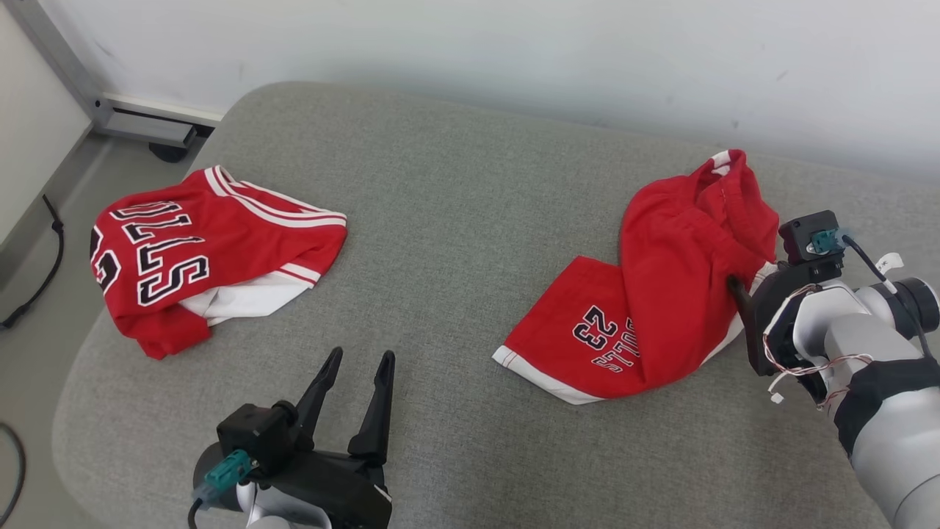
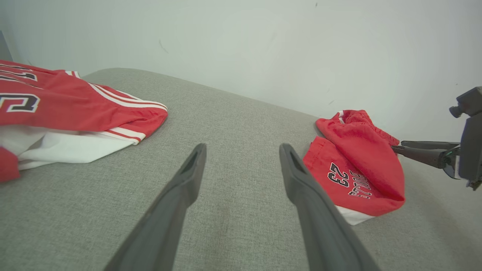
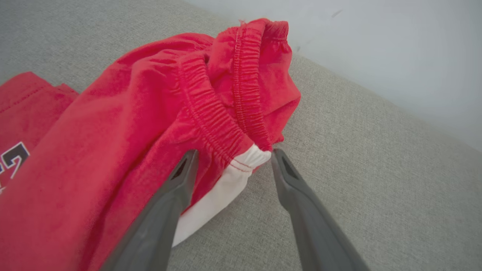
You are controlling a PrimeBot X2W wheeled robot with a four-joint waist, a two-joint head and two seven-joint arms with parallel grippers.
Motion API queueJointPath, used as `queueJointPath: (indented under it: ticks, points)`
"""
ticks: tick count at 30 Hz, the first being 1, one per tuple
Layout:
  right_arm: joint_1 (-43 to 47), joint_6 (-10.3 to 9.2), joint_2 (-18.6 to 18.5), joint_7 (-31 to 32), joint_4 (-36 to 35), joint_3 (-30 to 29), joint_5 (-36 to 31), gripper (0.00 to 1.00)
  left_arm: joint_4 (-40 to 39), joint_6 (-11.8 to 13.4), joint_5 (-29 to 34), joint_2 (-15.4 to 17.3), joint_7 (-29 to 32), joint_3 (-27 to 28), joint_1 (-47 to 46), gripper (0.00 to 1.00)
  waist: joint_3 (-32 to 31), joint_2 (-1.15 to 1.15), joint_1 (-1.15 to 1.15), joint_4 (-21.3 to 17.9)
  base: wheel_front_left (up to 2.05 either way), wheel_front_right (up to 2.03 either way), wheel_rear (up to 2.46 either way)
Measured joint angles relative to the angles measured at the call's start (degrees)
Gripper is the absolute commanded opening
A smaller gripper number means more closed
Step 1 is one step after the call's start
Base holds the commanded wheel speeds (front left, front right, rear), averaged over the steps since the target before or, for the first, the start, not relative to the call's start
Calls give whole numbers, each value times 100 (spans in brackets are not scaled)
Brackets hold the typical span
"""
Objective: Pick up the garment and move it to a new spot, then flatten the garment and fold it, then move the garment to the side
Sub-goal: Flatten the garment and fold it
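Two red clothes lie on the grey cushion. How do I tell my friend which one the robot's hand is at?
On the big grey cushion, go to the right side, where the open right gripper straddles an elastic waistband. Those are the red shorts, marked 23 near a white hem; the jersey on the left has far bigger letters and striped trim.

Crumpled red-and-white jersey on grey upholstered surface, white wall behind, black cable on floor
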Motion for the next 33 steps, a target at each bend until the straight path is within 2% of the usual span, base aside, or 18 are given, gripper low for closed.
queueJointPath:
  ticks: [7, 8, 9, 10, 19, 26, 33]
  points:
    - [-115, -1, -20, 137, 75, 81, -58, 100, 1, -48, 1, -5, 0, 80, 1, 100, 135, 1, 1, 101, 0, 0, 0]
    - [-124, -1, -19, 155, 80, 88, -59, 55, 4, -51, 1, -5, 0, 102, 0, 100, 150, 0, 1, 112, 0, 0, 0]
    - [-130, -1, -16, 183, 94, 105, -62, 31, 9, -51, 3, -5, 0, 126, 0, 100, 163, 1, 1, 121, 0, 0, 0]
    - [-132, -1, -16, 186, 111, 120, -65, 0, 16, -52, 8, -5, 0, 141, -1, 100, 172, 1, 1, 129, 0, 0, 0]
    - [-213, 0, 51, -12, 111, 55, -53, 0, 151, -91, 26, -10, 0, 275, 3, 100, 78, 1, 1, 34, 0, 0, 0]
    - [152, 22, 147, -591, -81, -380, 436, 0, 209, -86, 53, 5, 0, 350, 151, 100, -132, 1, 0, -203, 0, 0, 0]
    - [788, 51, 364, -1113, -491, -764, 1007, 0, 231, -42, 97, 41, 0, 368, 545, 100, -359, 1, 0, -627, 0, 0, 0]
